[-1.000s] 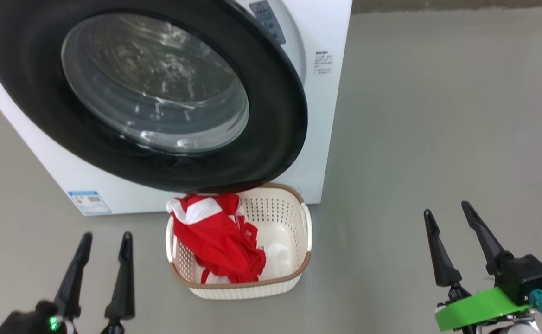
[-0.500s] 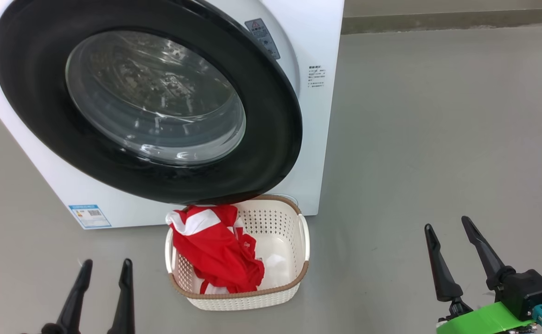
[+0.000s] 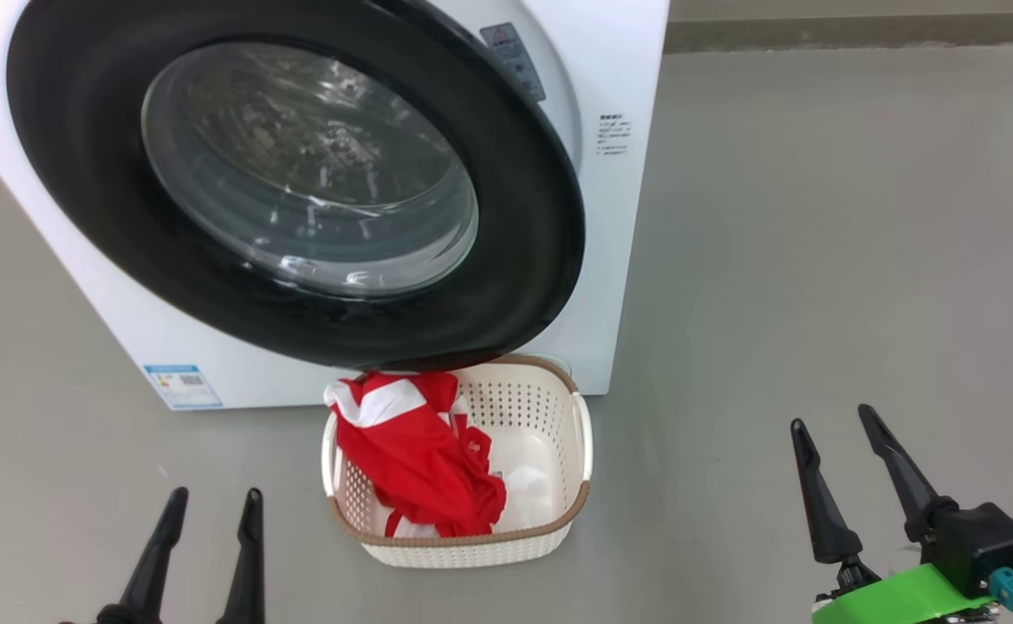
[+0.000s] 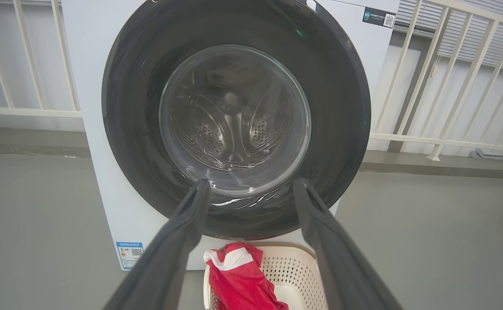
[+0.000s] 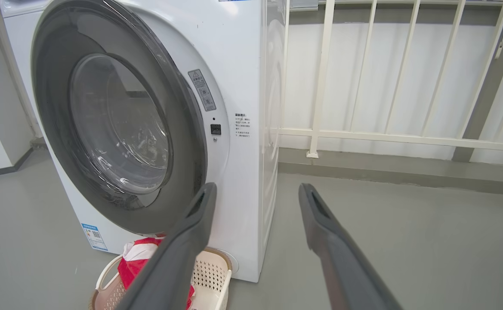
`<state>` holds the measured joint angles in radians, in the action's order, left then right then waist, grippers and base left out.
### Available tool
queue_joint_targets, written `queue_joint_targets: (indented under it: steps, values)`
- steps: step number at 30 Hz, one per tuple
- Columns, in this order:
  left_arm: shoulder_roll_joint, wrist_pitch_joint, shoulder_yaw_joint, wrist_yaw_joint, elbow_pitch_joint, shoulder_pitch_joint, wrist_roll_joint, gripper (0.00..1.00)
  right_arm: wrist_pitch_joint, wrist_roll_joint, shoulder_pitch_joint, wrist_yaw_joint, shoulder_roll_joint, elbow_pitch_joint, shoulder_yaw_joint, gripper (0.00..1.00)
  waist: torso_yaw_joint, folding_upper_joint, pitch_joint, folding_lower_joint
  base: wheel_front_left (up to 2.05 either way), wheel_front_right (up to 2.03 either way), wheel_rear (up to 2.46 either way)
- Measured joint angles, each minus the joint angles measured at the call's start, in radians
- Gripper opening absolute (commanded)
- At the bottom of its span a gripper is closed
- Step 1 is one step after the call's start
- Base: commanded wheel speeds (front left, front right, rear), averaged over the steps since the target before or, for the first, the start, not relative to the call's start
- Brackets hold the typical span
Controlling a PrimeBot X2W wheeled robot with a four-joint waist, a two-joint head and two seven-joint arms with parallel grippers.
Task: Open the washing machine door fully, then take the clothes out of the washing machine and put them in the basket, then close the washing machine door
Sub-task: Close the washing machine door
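You are on a plain grey floor (image 3: 818, 260), smooth and matt, running to a low kerb at the top of the head view. Behind it, the right wrist view shows a cream railing (image 5: 384, 137) against a pale wall.

The washing machine (image 3: 627, 217) fills the upper left of the head view, with a blue label sticker (image 3: 182, 386) at its lower left corner. The washing machine door (image 3: 523, 217) faces you, its black rim across the machine's front and the steel drum showing through the glass. In the right wrist view a small dark square (image 5: 215, 129) on the front panel sits just beside the rim's right edge. Whether the door is latched you cannot tell.

The basket (image 3: 471, 548) stands on the floor at lower centre, just in front of the machine, its far rim under the door's lower edge in the picture. The clothes (image 3: 419, 459) lie in its left half, red with white panels, heaped up to the far left rim.

Your left gripper (image 3: 216, 494) is at the lower left, your right gripper (image 3: 831, 417) at the lower right, with a green band (image 3: 896, 594) at its wrist. Both have their fingers spread wide, hold nothing and touch nothing, and both are well apart from the basket.
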<state>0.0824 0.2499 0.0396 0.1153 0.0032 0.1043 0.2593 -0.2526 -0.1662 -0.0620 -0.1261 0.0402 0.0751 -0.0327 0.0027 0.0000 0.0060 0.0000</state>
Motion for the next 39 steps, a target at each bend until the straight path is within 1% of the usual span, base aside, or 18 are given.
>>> queue_joint_targets:
  steps: [1, 2, 3, 11, 20, 29, 34, 39]
  values:
    - [-0.001, 0.000, -0.002, 0.001, 0.000, 0.000, -0.004, 1.00, 0.000, 0.001, 0.001, 0.000, 0.000, 0.003, 0.001, 0.48, 0.004, 0.0000, 0.003, 0.0000, 0.00, 0.00, 0.00]
    - [-0.002, 0.000, -0.004, 0.001, 0.000, 0.000, -0.005, 1.00, 0.000, 0.005, 0.005, 0.000, 0.000, 0.008, 0.004, 0.18, 0.008, 0.0000, 0.006, 0.0000, 0.00, 0.00, 0.00]
    - [-0.003, 0.000, -0.008, 0.001, -0.001, -0.001, -0.005, 1.00, 0.000, 0.008, 0.010, 0.000, 0.000, 0.015, 0.006, 0.00, 0.012, 0.0000, 0.010, 0.0000, 0.00, 0.00, 0.00]
    - [-0.010, 0.000, -0.037, 0.008, -0.010, -0.018, -0.013, 1.00, 0.000, 0.009, 0.137, 0.000, 0.002, 0.083, 0.026, 0.00, 0.055, 0.0000, 0.055, 0.0000, 0.00, 0.00, 0.00]
    - [-0.017, 0.000, -0.072, 0.008, -0.029, -0.073, -0.010, 1.00, -0.002, 0.002, 0.358, 0.000, 0.009, 0.184, 0.097, 0.00, 0.116, 0.0000, 0.127, 0.0000, 0.00, 0.00, 0.00]
    - [-0.026, 0.002, -0.083, 0.009, -0.028, -0.119, -0.002, 1.00, 0.015, 0.044, 0.559, 0.000, 0.016, 0.306, 0.150, 0.00, 0.178, 0.0000, 0.207, 0.0000, 0.00, 0.00, 0.00]
    - [-0.029, 0.003, -0.098, 0.009, -0.026, -0.144, 0.007, 1.00, 0.025, 0.047, 0.648, 0.000, 0.018, 0.368, 0.159, 0.00, 0.211, 0.0000, 0.249, 0.0000, 0.00, 0.00, 0.00]
    - [-0.030, 0.003, -0.110, 0.009, -0.023, -0.175, 0.009, 1.00, 0.024, 0.064, 0.735, 0.000, 0.022, 0.427, 0.146, 0.00, 0.247, 0.0000, 0.299, 0.0000, 0.00, 0.00, 0.00]
